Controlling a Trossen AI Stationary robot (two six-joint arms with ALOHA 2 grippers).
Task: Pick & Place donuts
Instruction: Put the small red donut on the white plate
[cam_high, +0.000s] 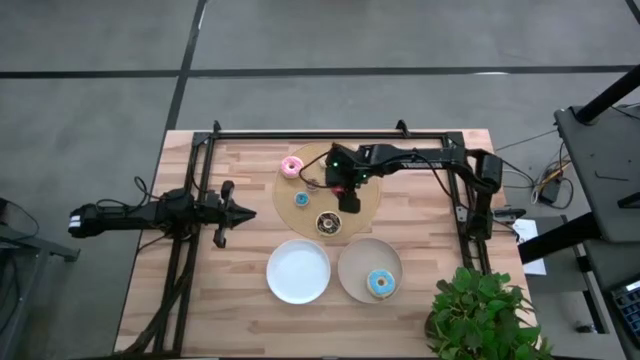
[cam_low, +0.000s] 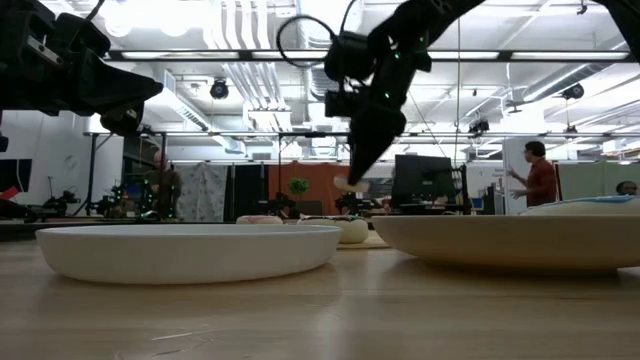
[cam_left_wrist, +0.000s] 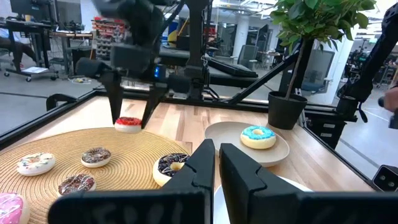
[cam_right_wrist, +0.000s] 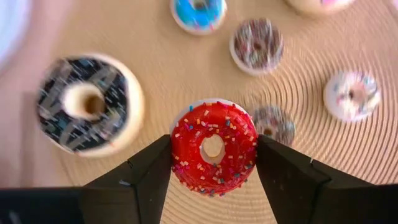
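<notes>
My right gripper (cam_right_wrist: 212, 149) hangs over the round tan board (cam_high: 372, 190), shut on a tiny red donut (cam_right_wrist: 212, 134) with sprinkles. Lying flat on the board are a large chocolate donut (cam_right_wrist: 87, 102), a tiny blue one (cam_right_wrist: 199, 12), a brown one (cam_right_wrist: 256, 45), a pale one (cam_right_wrist: 351, 94), and a pink one (cam_high: 292, 166) at its far left. A light blue donut (cam_high: 380, 283) lies on the tan plate (cam_high: 355, 262). My left gripper (cam_high: 240, 213) waits shut and level at the table's left, holding nothing. My right gripper pinches the red donut by two opposite sides of its outer rim (cam_right_wrist: 177, 155), one finger on each side. The fingers (cam_left_wrist: 117, 106) slant down from above, and the donut sits at their free ends. It is lifted clear of the board, icing side up.
A white plate (cam_high: 298, 271) sits near the front edge, left of the tan plate. A potted plant (cam_high: 478, 310) stands at the front right corner. The black frame rail (cam_high: 330, 133) runs along the far edge. A person (cam_low: 538, 172) stands in the room behind.
</notes>
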